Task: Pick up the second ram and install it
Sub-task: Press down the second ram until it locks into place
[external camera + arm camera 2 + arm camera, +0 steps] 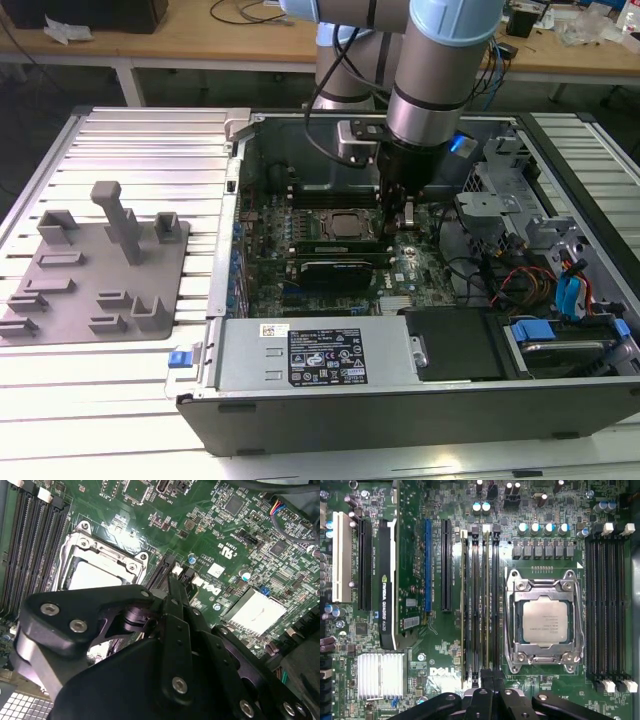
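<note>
over the memory slots (475,600) beside the processor (545,622) hangs the tool (492,674), whose grip i cannot tell.

A ribbed silvery metal counter (150,150) carries an open black desktop computer case (400,400) along its near edge and a grey plastic fixture plate (100,270) toward its other end.

Wooden workbench (200,40) behind slatted table (130,135)
</note>
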You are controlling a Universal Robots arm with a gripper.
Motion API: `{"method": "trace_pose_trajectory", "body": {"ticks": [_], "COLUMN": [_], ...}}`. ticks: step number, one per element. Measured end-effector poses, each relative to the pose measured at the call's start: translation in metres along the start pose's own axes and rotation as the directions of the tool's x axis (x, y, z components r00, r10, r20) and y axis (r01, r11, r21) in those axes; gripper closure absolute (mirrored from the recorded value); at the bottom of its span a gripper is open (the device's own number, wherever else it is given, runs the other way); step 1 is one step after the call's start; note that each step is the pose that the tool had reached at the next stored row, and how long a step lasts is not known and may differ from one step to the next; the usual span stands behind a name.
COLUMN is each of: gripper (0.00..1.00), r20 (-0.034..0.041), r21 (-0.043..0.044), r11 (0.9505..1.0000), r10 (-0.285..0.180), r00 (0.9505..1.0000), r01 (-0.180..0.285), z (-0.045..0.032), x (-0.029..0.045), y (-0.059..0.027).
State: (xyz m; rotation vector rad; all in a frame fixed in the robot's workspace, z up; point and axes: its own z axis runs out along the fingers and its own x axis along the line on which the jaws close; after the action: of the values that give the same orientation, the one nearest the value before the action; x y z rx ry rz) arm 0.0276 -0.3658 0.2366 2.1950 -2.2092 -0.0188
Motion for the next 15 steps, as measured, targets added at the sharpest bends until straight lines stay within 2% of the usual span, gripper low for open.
{"method": "trace_pose_trajectory", "body": {"ticks": [3, 6, 8, 15], "gripper": [0.92, 0.92, 0.92, 0.92], "r20": [0.0002, 0.0002, 0.0002, 0.0002], "r21": [0.0000, 0.0000, 0.0000, 0.0000], "r11": [1.0000, 1.0000, 1.0000, 1.0000], "r10": [0.000, 0.000, 0.000, 0.000], "r00": [1.0000, 1.0000, 1.0000, 1.0000], "r01": [0.000, 0.000, 0.000, 0.000], "z": [0.0005, 0.0010, 0.0014, 0.0024], "x": [-0.0003, -0.0004, -0.0004, -0.0002], "y": [0.0078, 0.0199, 0.0317, 0.0541]}}
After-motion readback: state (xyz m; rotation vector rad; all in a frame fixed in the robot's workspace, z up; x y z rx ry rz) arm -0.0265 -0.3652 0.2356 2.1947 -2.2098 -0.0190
